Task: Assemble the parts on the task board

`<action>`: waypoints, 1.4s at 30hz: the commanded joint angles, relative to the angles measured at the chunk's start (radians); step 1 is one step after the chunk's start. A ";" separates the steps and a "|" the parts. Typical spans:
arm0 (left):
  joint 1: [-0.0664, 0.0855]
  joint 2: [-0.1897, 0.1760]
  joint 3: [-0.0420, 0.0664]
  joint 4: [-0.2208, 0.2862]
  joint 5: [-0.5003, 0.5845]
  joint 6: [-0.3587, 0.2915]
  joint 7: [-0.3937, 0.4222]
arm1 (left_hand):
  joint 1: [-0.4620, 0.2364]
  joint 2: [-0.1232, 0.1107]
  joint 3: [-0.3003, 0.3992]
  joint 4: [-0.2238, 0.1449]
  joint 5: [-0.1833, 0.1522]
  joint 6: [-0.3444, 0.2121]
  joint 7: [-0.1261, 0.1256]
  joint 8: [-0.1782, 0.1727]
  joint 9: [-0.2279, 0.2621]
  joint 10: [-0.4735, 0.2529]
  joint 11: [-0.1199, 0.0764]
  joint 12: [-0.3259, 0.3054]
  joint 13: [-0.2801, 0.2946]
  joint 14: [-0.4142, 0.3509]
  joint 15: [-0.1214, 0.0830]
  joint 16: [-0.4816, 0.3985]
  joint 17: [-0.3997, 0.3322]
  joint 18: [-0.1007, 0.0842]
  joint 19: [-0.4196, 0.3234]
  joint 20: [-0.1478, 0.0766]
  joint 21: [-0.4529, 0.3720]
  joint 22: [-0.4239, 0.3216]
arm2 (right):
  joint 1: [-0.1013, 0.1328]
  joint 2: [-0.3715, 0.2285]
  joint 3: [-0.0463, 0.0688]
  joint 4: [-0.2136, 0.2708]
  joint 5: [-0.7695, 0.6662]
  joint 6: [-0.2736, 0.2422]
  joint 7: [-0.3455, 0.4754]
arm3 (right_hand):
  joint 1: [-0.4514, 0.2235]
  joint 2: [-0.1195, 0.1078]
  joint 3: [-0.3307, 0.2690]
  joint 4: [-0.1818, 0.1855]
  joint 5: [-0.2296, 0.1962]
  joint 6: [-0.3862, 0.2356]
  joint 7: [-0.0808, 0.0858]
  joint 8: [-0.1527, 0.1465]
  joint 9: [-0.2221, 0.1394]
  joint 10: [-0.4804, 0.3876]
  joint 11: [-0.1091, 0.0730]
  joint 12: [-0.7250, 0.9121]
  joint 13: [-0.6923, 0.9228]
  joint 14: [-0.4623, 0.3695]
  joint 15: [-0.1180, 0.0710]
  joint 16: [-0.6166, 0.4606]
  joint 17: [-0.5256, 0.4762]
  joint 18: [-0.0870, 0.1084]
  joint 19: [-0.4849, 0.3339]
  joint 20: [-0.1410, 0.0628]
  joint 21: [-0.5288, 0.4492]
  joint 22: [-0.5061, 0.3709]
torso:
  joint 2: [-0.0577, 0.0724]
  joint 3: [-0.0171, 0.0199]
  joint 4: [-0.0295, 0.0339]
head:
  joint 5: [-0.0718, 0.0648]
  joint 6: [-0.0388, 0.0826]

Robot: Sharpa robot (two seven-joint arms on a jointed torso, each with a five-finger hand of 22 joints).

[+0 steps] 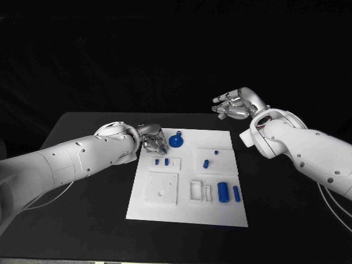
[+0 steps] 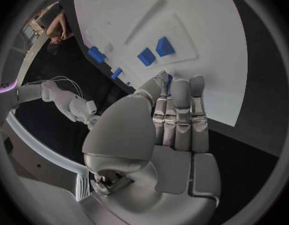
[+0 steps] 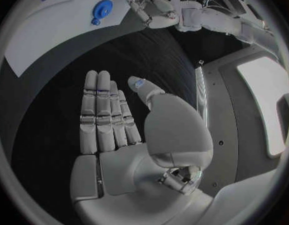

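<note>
The left hand (image 1: 148,142) hangs at the far left corner of the task board (image 1: 168,212), fingers bent down toward the board's edge. In the left wrist view its fingers (image 2: 181,117) lie side by side over the white plate, and a sliver of blue shows between the fingertips; whether they pinch a part cannot be told.

The board lies in the middle of the black bench (image 1: 81,220). A round blue disc (image 1: 177,141) sits near its far edge, just beside the left hand. Two small blue blocks (image 1: 161,161) stand in a raised tray toward the left, two small blue pegs (image 1: 208,159) in a tray to their right, and two blue cylinders (image 1: 228,193) lie near the right edge.

The right hand (image 1: 237,104) is raised beyond the board's far right corner, apart from it, fingers straight and together, grasping nothing.
</note>
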 commanded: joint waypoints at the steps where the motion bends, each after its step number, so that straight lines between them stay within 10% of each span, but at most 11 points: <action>1: -0.002 0.005 -0.001 -0.001 -0.001 0.010 0.004 | -0.001 0.009 0.000 -0.005 0.002 0.004 0.000 0.002 0.001 0.003 0.000 0.003 0.002 0.008 0.002 -0.007 0.001 0.011 0.004 0.000 -0.003 0.020 | 0.000 0.001 0.000 0.001 -0.001 0.007 0.011 | -0.009 -0.001 -0.001 0.006 0.005 -0.002 0.006 0.001 0.000 -0.001 0.000 -0.003 -0.001 0.003 0.004 -0.001 0.001 0.006 -0.008 -0.002 0.003 -0.001 | 0.000 0.0007 -0.0003 | 0.000 0.000; 42: -0.003 0.012 -0.037 0.023 -0.121 0.053 -0.023 | -0.002 0.006 -0.025 -0.005 -0.007 -0.034 0.006 0.000 -0.004 -0.008 0.004 0.003 0.002 -0.002 0.005 -0.011 0.004 0.006 -0.005 0.003 -0.006 0.019 | 0.000 0.005 0.000 -0.007 0.000 0.020 0.010 | -0.009 0.000 -0.001 0.005 0.006 -0.002 0.006 0.000 0.000 -0.001 0.000 -0.003 -0.001 0.002 0.004 -0.001 0.001 0.006 -0.010 -0.002 0.012 -0.013 | -0.001 0.0002 -0.0001 | -0.005 -0.001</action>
